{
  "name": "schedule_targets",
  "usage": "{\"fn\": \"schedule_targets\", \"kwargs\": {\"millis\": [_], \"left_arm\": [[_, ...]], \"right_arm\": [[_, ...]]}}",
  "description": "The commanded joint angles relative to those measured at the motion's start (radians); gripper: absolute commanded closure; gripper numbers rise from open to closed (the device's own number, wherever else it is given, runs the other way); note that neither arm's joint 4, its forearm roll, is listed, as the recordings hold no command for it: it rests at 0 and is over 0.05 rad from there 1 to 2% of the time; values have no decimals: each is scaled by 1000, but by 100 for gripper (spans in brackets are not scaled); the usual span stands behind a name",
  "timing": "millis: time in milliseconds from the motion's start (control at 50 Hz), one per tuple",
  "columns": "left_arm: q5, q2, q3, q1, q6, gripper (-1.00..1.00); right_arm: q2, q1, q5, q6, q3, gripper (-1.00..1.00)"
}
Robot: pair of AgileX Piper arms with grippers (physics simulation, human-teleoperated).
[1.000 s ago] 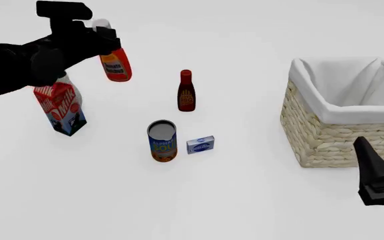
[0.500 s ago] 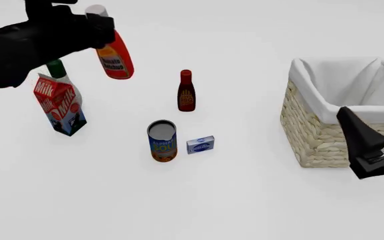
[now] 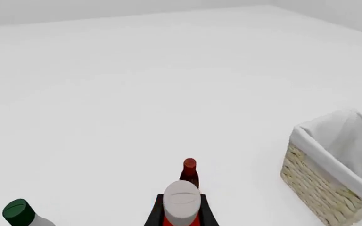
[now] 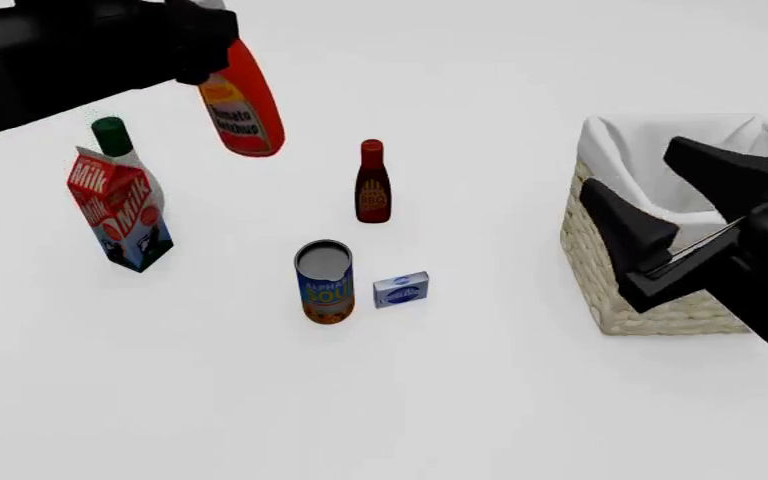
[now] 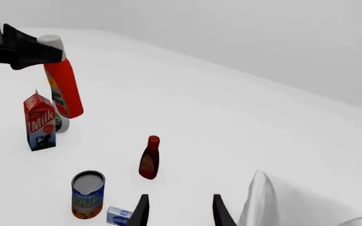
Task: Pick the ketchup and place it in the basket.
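Note:
The ketchup (image 4: 241, 105), a red-orange bottle with a white-grey cap, hangs tilted in the air at the far left, above the table. My left gripper (image 4: 211, 45) is shut on its neck just below the cap. The left wrist view shows the cap (image 3: 182, 202) between the dark fingers (image 3: 158, 214). The ketchup also shows in the right wrist view (image 5: 64, 87). The wicker basket (image 4: 598, 262) with white lining stands at the right. My right gripper (image 4: 640, 172) is open and empty, raised in front of the basket's near-left side.
A maroon bottle (image 4: 372, 182) stands mid-table. A soup can (image 4: 324, 282) and a small blue box (image 4: 400, 290) sit nearer. A milk carton (image 4: 120, 210) and a green-capped bottle (image 4: 111, 132) stand at the left, below the held ketchup.
My left gripper has lifted the ketchup higher and slightly right. My right arm has risen from the lower right corner to in front of the basket.

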Motion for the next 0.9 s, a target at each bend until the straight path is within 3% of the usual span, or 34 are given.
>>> {"fn": "schedule_targets", "kwargs": {"millis": [20,480,900], "left_arm": [[50,-32,-23,-66,18,100],[102,-60,-38,-182,16,100],[93,-49,-29,-233,11,100]], "right_arm": [[107,104,-7,-14,-84,-100],[228,231,11,-20,-200,-100],[316,322,38,-10,-302,-100]]}}
